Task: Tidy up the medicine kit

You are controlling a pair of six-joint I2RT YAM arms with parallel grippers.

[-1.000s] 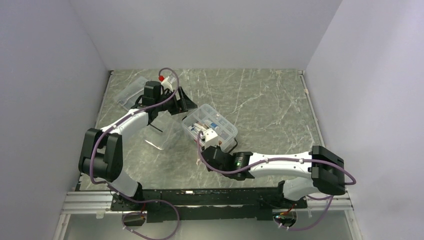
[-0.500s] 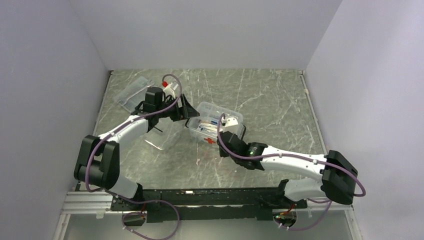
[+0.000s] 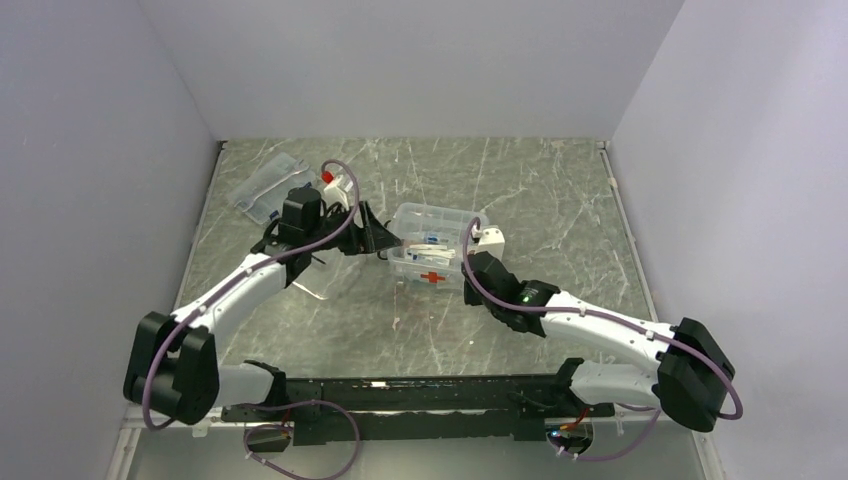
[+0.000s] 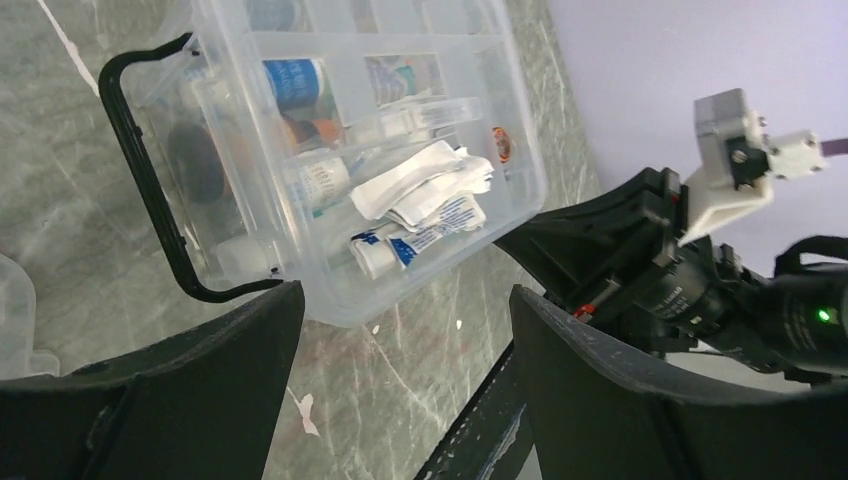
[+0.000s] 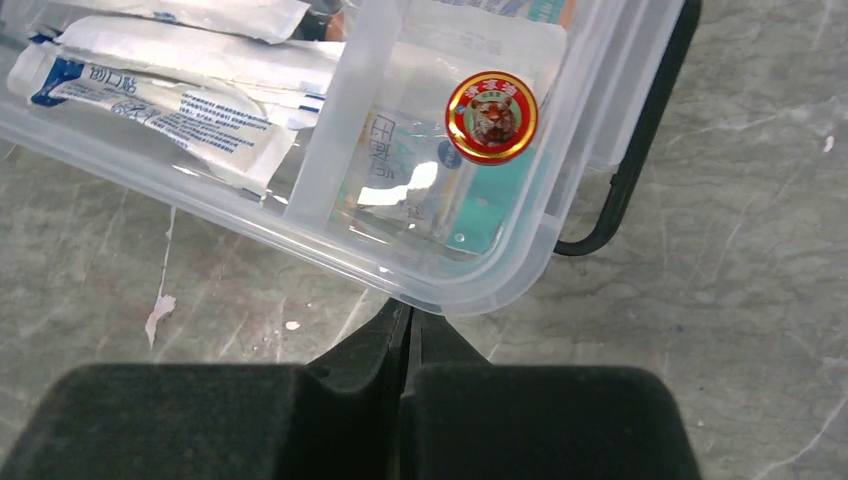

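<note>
The medicine kit (image 3: 415,272), a clear tub with a red cross on its front, stands mid-table without a lid. It holds white sachets (image 4: 425,190), small bottles and a round red tin (image 5: 491,104). A dark handle (image 4: 150,200) hangs at its end. My left gripper (image 3: 383,240) hovers open just left of the kit, and the kit's corner and bare table show between its fingers (image 4: 210,380). My right gripper (image 5: 410,318) is shut and empty. Its tip touches the rim (image 5: 480,290) at the kit's right front corner.
A flat clear case (image 3: 265,187) with blue labels lies at the back left. Another clear plastic piece (image 3: 316,288) lies under my left forearm. Walls close in the table at the left, right and back.
The kit has turned so its red cross faces the near edge, and it has shifted slightly right. My right gripper swung from its near-left side round to its right corner. My left gripper moved a little toward the near edge.
</note>
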